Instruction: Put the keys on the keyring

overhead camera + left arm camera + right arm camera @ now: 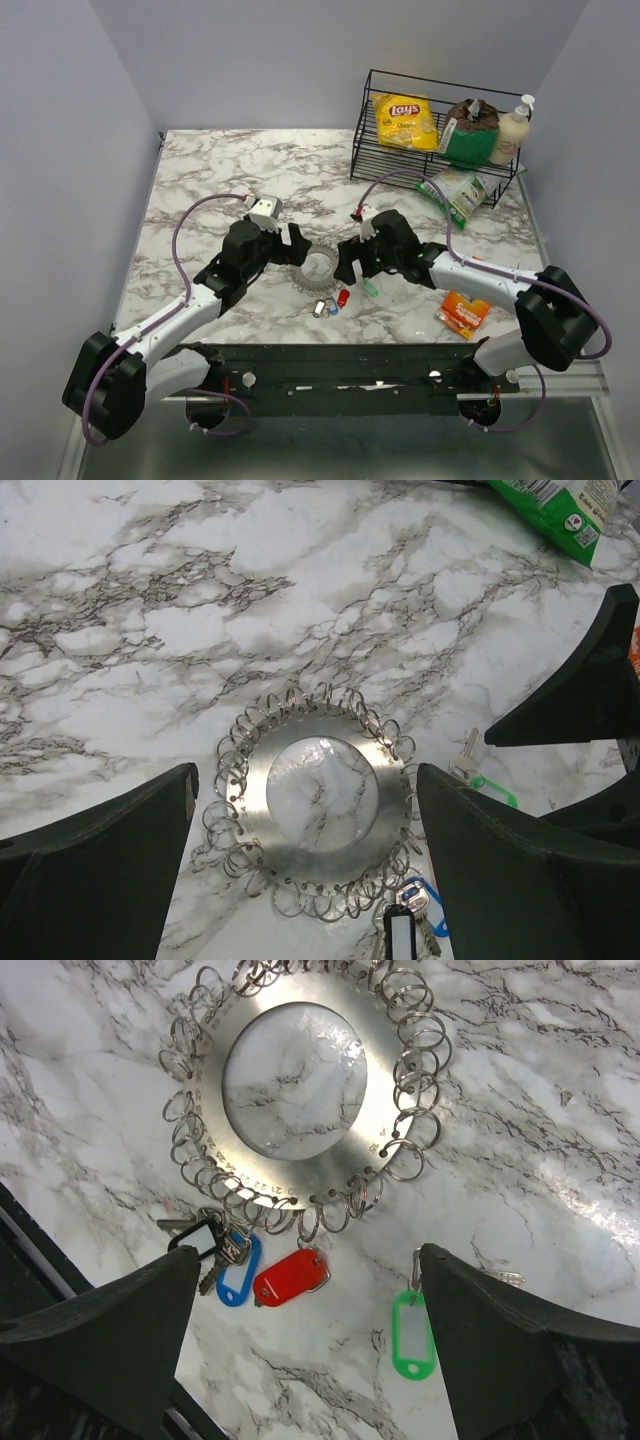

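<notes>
The keyring (306, 271) is a flat grey metal disc with an open centre and many small wire loops round its rim. It lies on the marble table between both grippers. My left gripper (296, 250) is open and empty just left of it; in the left wrist view the fingers (110, 860) straddle the keyring (255, 780). My right gripper (349, 262) is open and empty just right of it. The red key (290, 1277), blue key (237, 1270) and a black-tagged key (197, 1240) lie at the keyring's (300, 1175) near rim. The green key (413, 1335) lies apart, on the table below my right gripper.
A black wire basket (375, 160) at the back right holds a yellow Lay's packet (405, 120), a green bag and a lotion bottle (510, 132). A green snack packet (455, 192) lies before it. An orange packet (465, 313) lies near the right arm.
</notes>
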Available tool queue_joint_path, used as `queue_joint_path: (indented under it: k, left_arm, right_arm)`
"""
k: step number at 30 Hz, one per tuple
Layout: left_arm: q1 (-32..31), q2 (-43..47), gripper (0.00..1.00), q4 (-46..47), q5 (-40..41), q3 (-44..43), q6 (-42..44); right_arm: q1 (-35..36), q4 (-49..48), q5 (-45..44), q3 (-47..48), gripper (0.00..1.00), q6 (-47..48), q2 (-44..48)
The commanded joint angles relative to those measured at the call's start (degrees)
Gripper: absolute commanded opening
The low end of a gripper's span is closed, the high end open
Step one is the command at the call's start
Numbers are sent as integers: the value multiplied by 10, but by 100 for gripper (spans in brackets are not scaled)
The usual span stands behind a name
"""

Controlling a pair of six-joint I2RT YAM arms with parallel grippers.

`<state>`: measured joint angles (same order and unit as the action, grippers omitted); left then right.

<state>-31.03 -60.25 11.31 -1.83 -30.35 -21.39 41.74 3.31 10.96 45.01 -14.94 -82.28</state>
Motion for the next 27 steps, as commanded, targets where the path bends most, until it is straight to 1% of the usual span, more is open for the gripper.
queue_joint_path:
  k: [1, 10, 16, 17, 19, 21, 27]
  left_arm:
    - [15, -14, 99, 4, -14, 4, -28]
    - [53, -47, 99, -7, -51, 10, -62]
    - [74, -84, 99, -2, -94, 2, -85]
    - [76, -87, 99, 0, -96, 2, -84]
    - [76, -91, 99, -1, -100, -1, -84]
    - [76, -92, 99, -3, -106, -4, -84]
    - [76, -106, 99, 6, -132, -9, -85]
  right_arm:
    - [4, 13, 6, 29, 98, -17, -20]
    - [4, 29, -45, 48, 98, -42, -44]
    - [-2, 29, -45, 54, 97, -51, -52]
    - [-4, 26, -42, 54, 96, -51, -53]
    - [-15, 26, -38, 56, 89, -52, -59]
    - [-31, 20, -24, 53, 78, -55, -62]
    - [-43, 1, 7, 55, 77, -51, -88]
